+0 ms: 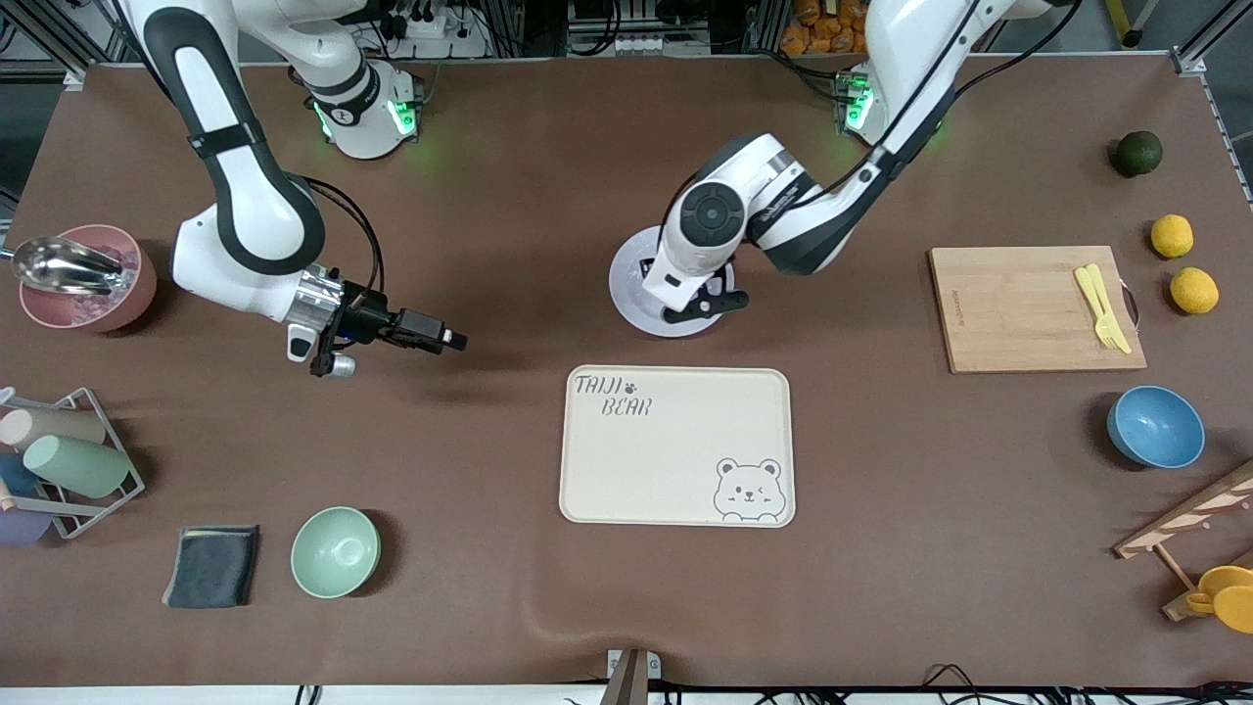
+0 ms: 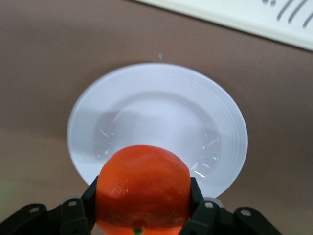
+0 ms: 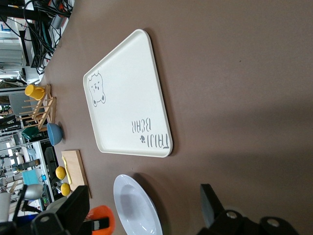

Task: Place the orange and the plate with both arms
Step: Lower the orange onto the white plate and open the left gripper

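Observation:
The pale lavender-white plate lies on the brown table, farther from the front camera than the bear tray. My left gripper hangs over the plate, shut on the orange, which sits between its black fingers above the plate's rim. The arm's wrist hides the orange in the front view. My right gripper waits open over bare table toward the right arm's end, with nothing between its fingers. In its wrist view, the plate and the orange show farther off.
The cream bear tray lies nearer the camera. A cutting board, two lemons, a dark green fruit and a blue bowl sit toward the left arm's end. A pink bowl, cup rack, cloth and green bowl sit toward the right arm's end.

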Action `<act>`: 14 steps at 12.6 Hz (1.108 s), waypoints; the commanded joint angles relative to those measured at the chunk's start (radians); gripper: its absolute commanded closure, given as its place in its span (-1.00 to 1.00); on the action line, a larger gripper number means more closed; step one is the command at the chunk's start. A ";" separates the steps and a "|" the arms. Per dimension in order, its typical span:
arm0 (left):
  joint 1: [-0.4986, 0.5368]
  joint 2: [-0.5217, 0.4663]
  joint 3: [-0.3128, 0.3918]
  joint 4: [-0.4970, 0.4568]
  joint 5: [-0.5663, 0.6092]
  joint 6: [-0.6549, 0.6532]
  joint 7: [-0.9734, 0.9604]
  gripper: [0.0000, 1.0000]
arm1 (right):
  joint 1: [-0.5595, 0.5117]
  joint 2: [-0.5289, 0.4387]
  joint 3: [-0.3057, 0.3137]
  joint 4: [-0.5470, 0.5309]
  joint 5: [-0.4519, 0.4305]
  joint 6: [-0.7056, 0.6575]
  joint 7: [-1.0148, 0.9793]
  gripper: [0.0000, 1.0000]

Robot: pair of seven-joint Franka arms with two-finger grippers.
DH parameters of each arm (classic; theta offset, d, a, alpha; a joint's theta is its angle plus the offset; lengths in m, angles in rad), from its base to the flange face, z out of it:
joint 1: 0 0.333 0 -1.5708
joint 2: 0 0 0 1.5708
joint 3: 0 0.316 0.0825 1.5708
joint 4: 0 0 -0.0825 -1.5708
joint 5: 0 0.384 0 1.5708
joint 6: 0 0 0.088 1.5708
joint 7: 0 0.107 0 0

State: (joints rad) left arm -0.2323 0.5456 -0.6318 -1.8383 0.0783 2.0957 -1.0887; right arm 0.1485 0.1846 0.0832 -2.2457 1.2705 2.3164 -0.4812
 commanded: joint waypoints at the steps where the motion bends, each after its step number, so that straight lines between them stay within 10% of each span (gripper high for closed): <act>1: -0.053 0.094 0.007 0.069 0.101 -0.014 -0.104 1.00 | 0.005 -0.008 0.001 -0.015 0.027 0.009 -0.025 -1.00; 6: -0.116 0.160 0.023 0.116 0.138 -0.014 -0.178 0.84 | 0.005 -0.001 0.001 -0.023 0.049 0.009 -0.077 -1.00; 7: -0.130 0.165 0.033 0.116 0.136 -0.014 -0.192 0.56 | 0.006 0.001 0.001 -0.025 0.070 0.009 -0.080 -1.00; 9: -0.133 0.162 0.038 0.117 0.139 -0.014 -0.189 -0.99 | 0.006 0.006 0.001 -0.026 0.078 0.009 -0.100 -1.00; 14: -0.104 0.085 0.038 0.175 0.136 -0.071 -0.192 -1.00 | 0.016 0.009 0.001 -0.032 0.098 0.011 -0.103 -1.00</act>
State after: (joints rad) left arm -0.3443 0.6856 -0.5974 -1.6948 0.1905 2.0837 -1.2585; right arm 0.1495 0.1955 0.0853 -2.2632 1.3217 2.3164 -0.5558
